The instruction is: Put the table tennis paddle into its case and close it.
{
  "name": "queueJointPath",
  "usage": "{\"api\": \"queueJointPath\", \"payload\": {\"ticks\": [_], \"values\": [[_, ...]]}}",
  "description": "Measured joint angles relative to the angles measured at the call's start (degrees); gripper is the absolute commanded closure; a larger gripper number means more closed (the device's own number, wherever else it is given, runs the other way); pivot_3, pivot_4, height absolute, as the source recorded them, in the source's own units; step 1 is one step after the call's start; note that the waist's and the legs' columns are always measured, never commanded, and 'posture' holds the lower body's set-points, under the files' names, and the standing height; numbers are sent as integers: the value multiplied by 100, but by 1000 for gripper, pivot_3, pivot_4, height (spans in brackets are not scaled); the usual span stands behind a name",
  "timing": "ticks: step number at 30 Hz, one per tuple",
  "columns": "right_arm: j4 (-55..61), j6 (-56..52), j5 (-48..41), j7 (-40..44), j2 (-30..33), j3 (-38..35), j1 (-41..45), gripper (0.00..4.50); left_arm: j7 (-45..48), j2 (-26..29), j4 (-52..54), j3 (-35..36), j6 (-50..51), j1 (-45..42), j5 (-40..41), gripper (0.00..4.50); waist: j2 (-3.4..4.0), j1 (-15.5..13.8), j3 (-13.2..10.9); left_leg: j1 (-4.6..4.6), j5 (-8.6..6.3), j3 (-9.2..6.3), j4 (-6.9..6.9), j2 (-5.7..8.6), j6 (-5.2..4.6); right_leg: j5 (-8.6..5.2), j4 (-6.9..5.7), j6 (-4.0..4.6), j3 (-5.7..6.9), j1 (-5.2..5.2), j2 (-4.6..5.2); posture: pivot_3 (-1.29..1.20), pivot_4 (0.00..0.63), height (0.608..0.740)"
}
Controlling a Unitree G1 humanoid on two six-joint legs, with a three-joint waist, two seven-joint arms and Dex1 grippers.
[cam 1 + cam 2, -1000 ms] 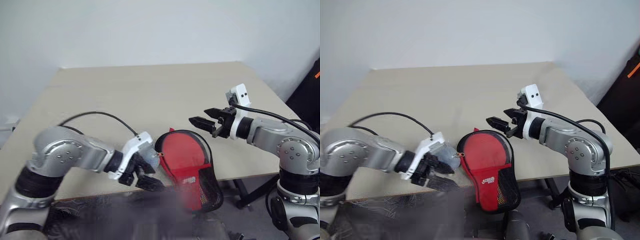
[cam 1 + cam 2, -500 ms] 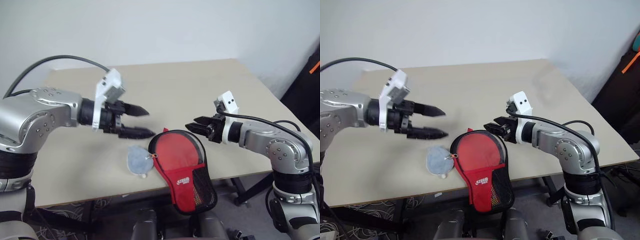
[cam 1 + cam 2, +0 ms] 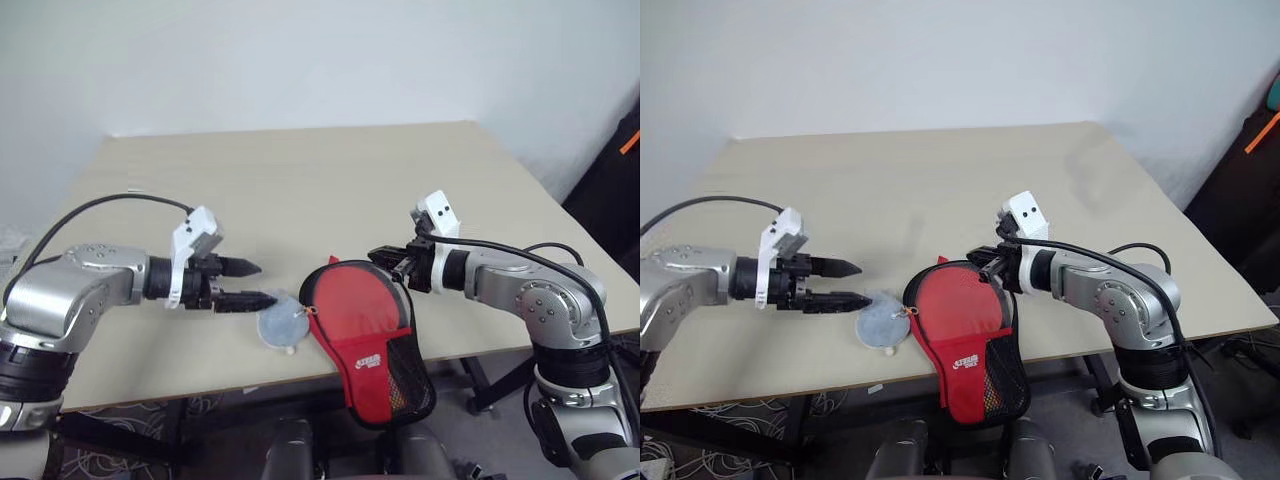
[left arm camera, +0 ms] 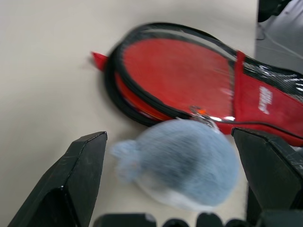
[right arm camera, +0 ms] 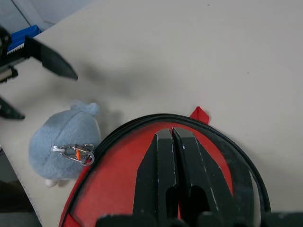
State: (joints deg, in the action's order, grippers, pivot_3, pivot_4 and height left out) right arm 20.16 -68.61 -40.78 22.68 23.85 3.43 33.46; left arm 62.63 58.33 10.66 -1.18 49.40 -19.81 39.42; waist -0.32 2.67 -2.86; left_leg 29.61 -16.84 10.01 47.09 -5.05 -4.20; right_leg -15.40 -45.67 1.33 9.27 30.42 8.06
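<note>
- One worktop (image 3: 300,170), beige and wide, is carrying everything; the things are sitting near its front edge, roughly midway along it.
- Lying on the worktop, the case (image 3: 365,325) is showing its red side up, with a black zipper edge around the round head. Its narrow end, with the white logo and black mesh pocket, is hanging over the front edge of the worktop.
- Whether the table tennis paddle is lying inside the case cannot be told; the red round face could be fabric or rubber.
- Reaching in from the right side, the right gripper (image 3: 385,256) is hovering at the far rim of the case's round head, with its fingers pressed together. In the right wrist view they are pointing over the red face, and whether they are pinching any of the case cannot be told.
- Coming from the left side, the left gripper (image 3: 250,284) is pointing across towards the case with its fingers spread wide and holding nothing.
- Sitting just beside the case, a small grey plush charm (image 3: 279,324) is clipped to the zipper by a metal clasp (image 5: 73,151). The left gripper's fingertips are sitting close to it.
</note>
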Motion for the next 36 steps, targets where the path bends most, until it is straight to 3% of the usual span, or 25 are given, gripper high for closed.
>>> {"api": "queueJointPath", "payload": {"ticks": [11, 26, 36], "values": [[-72, -39, 53, -3, -31, 8, 13, 4449, 83, -139, 91, 54, -111, 566, -87, 0, -1, 0, 0, 0, 0, 2, 0, -1, 0, 5, -1, -8, 1, 0, -3, 0, 0, 654], [-180, -77, 114, -16, -62, 1, 192, 4449, 93, -666, -41, -249, -483, 521, -760, 0, -4, 0, 3, -3, 0, 6, 1, 0, 0, 6, -3, -9, 0, -3, -3, 0, 0, 654], [-190, -93, 148, -68, -127, -52, 240, 4449, 157, -648, -16, -390, -577, 544, -998, 0, -3, 0, 3, -6, 0, 6, 1, 0, 0, 6, -3, -10, 0, -6, -3, 0, 0, 654]]}}
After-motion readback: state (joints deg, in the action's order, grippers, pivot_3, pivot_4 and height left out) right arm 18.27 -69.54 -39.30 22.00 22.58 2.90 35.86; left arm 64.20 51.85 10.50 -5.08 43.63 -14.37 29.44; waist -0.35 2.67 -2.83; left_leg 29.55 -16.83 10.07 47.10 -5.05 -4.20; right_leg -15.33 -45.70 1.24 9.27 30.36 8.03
